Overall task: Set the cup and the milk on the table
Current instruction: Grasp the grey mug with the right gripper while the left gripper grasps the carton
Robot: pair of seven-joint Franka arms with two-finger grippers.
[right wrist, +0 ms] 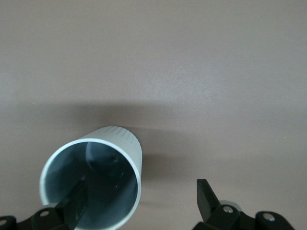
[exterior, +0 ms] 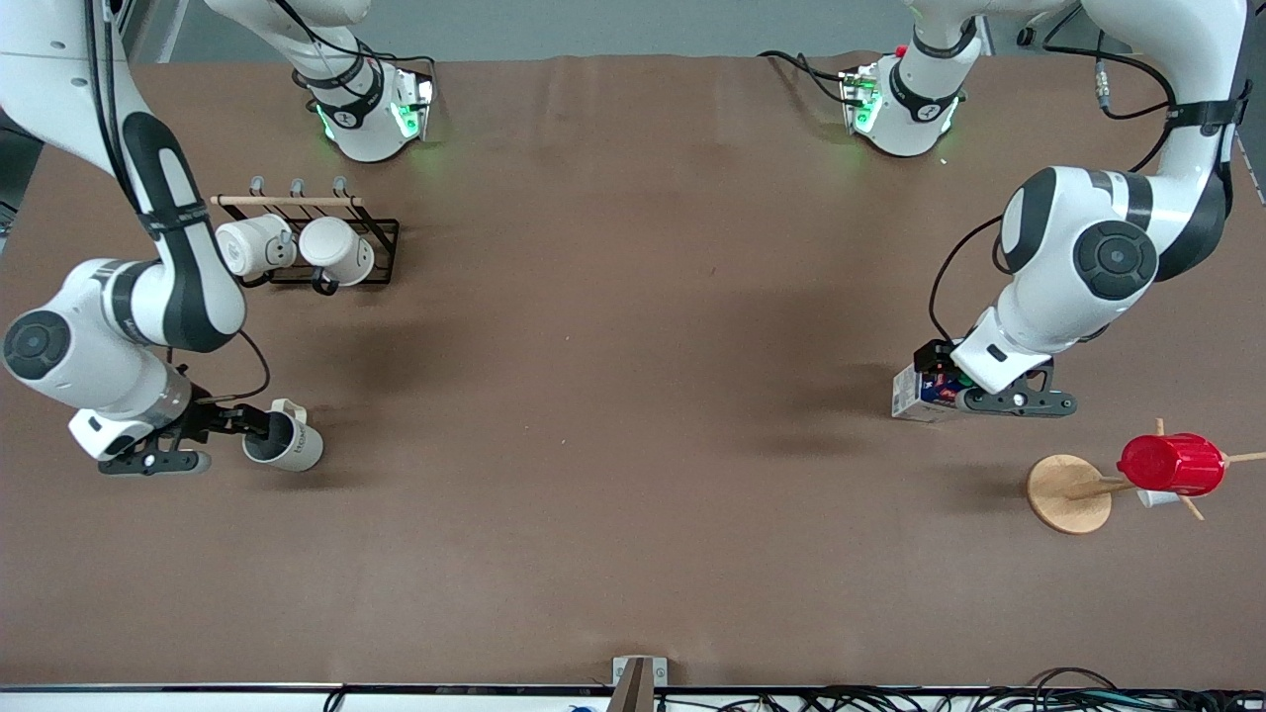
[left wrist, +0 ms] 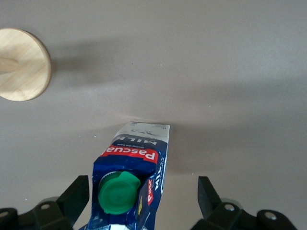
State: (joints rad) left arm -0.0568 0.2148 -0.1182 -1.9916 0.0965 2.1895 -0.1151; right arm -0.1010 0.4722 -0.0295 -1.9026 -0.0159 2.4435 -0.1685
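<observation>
The cream-white cup (exterior: 287,443) with dark lettering rests upright on the brown table (exterior: 633,396) near the right arm's end. My right gripper (exterior: 252,427) is open at its rim. In the right wrist view one finger (right wrist: 74,203) reaches inside the cup (right wrist: 96,177) and the other finger stands well outside it. The dark-blue milk (exterior: 915,391) carton stands on the table near the left arm's end, partly hidden by my left gripper (exterior: 951,391). In the left wrist view the milk (left wrist: 134,167), green cap up, stands between the wide-open fingers (left wrist: 76,196), close to one of them.
A black rack (exterior: 381,237) with two white mugs stands toward the right arm's end, farther from the front camera than the cup. A round wooden disc (exterior: 1066,492) on a stand bearing a red cup (exterior: 1172,463) sits beside the milk, nearer the camera; it also shows in the left wrist view (left wrist: 21,64).
</observation>
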